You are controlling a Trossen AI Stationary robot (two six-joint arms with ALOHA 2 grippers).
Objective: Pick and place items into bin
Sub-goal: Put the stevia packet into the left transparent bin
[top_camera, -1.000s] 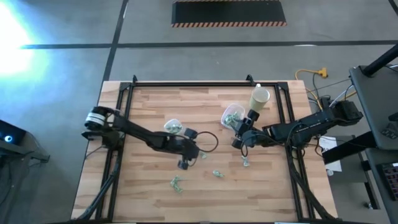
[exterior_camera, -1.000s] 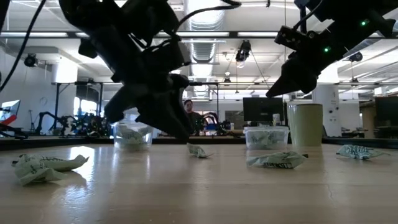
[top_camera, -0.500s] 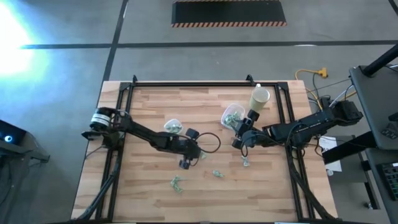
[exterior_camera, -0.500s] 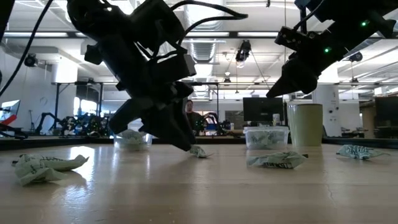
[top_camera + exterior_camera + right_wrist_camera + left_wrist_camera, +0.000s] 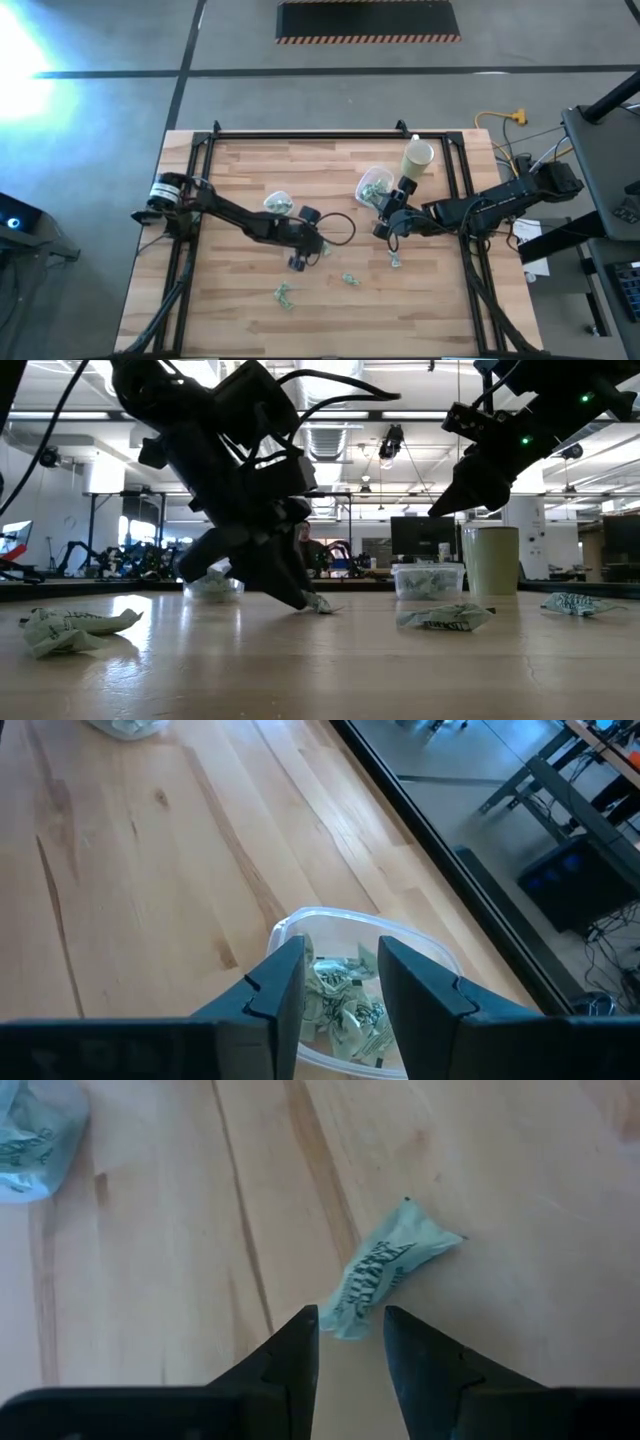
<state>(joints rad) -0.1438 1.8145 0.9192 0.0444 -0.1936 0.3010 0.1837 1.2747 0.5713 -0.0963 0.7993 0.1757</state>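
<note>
You can't read the print on the candy wrapper [image 5: 385,1270] in the left wrist view; its lower end sits behind the fingertips [image 5: 300,1342]. A second wrapper [image 5: 30,1130] is cut off at upper left. In the right wrist view the fingers [image 5: 285,985] cover parts of the tub's [image 5: 420,945] sides. High view: floor pieces [image 5: 284,295] too small to tell apart.
</note>
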